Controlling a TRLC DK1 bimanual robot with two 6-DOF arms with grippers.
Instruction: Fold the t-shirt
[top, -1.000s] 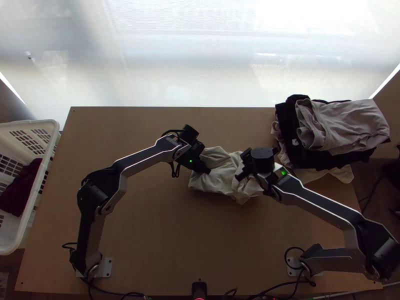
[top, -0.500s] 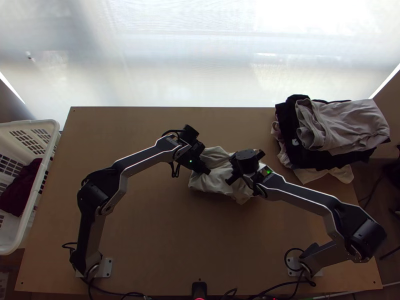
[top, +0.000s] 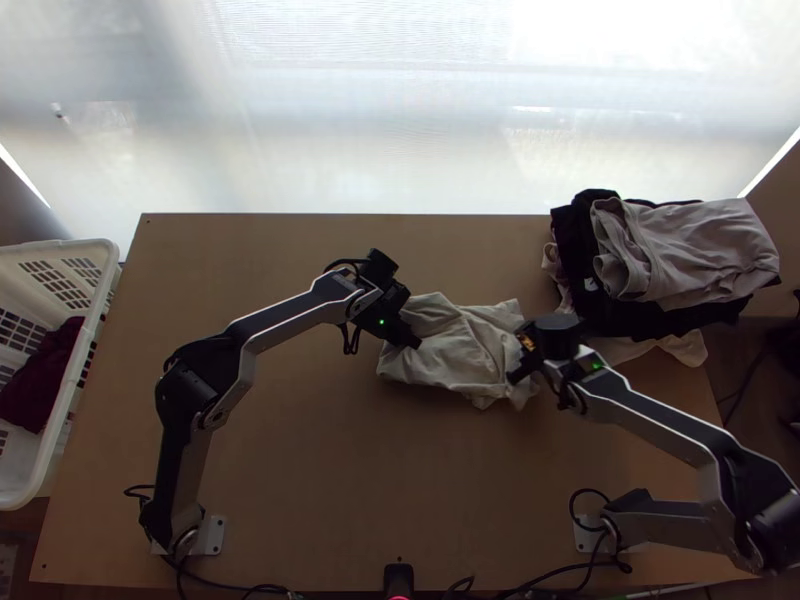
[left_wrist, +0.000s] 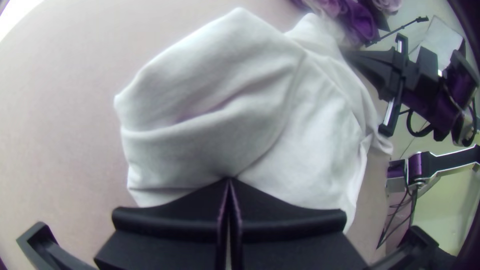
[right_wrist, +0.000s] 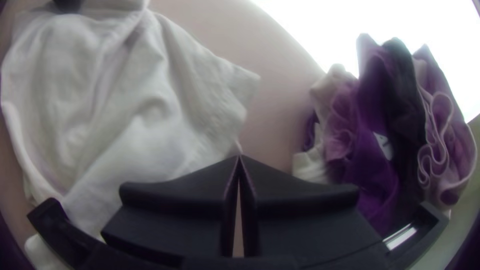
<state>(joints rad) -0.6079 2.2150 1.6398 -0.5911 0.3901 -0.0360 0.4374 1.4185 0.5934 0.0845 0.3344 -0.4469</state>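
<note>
T-shirt (top: 455, 352) lies bunched near mid-table, folded pile (top: 685, 250) beyond its right end. Left gripper (top: 418, 343) grasps the t-shirt; right gripper (top: 519, 362) is clenched at its edge.

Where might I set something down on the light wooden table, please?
Bare wood lies between left arm and right arm, short of the bunched cream t-shirt, and beyond the left. Crowded: at the shirt, with black left gripper and right gripper, and around the stacked clothes.
</note>
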